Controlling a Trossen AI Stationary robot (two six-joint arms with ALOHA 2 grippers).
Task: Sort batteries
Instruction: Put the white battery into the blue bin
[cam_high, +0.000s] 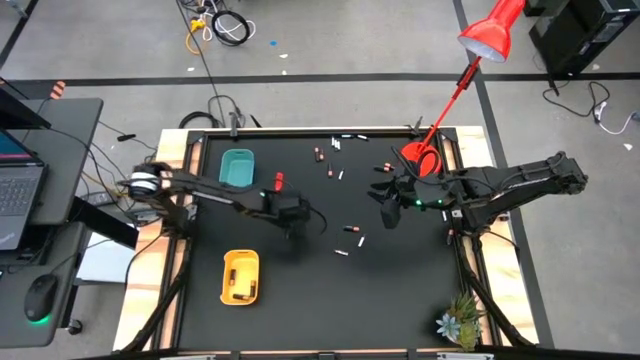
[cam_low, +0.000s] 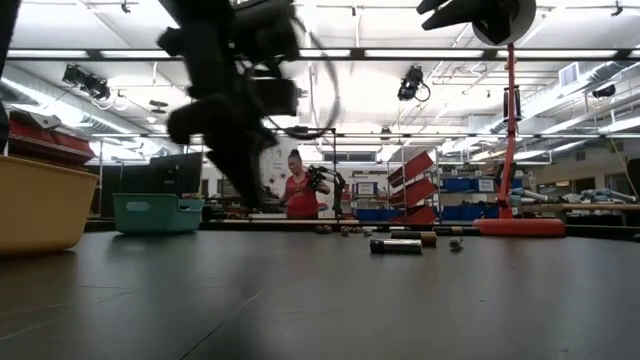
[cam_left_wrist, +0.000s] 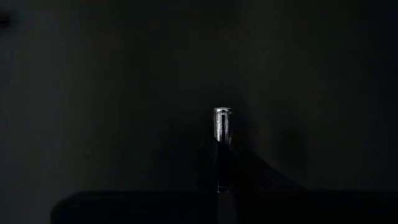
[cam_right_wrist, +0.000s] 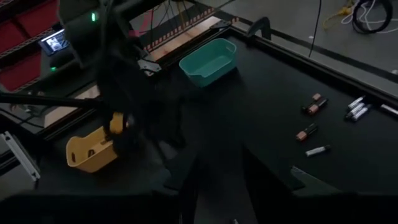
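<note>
- Black matting is covering the bench (cam_high: 300, 300), with grey floor and cables lying around it and a workshop with shelves showing beyond the far edge in the low view.
- Nearest the front edge, a yellow tray (cam_high: 240, 276) is sitting on the left side of the bench, with something small and dark lying inside it.
- A small potted plant (cam_high: 459, 322) is standing at the front right corner.
- Toward the middle, the left gripper (cam_high: 292, 212) is hanging over the mat with its jaws clenched on a silvery battery (cam_left_wrist: 222, 126), which is sticking out past the fingertips in the left wrist view.
- Three loose batteries (cam_high: 352, 240) are lying just to the right of that gripper, apart from each other.
- The right gripper (cam_high: 389, 212) is hovering over the right half of the bench, jaws partly parted and gripping nothing that I can make out.
- Farther back, a teal tray (cam_high: 237, 167) is resting on the left; what is inside is too small to tell.
- More batteries (cam_high: 322, 154) are lying scattered near the far edge, some reddish-brown, some whitish.
- A red desk lamp (cam_high: 487, 35) is standing with its base at the far right corner.
- Beyond the bench, a person (cam_low: 299, 190) is standing in the workshop.
</note>
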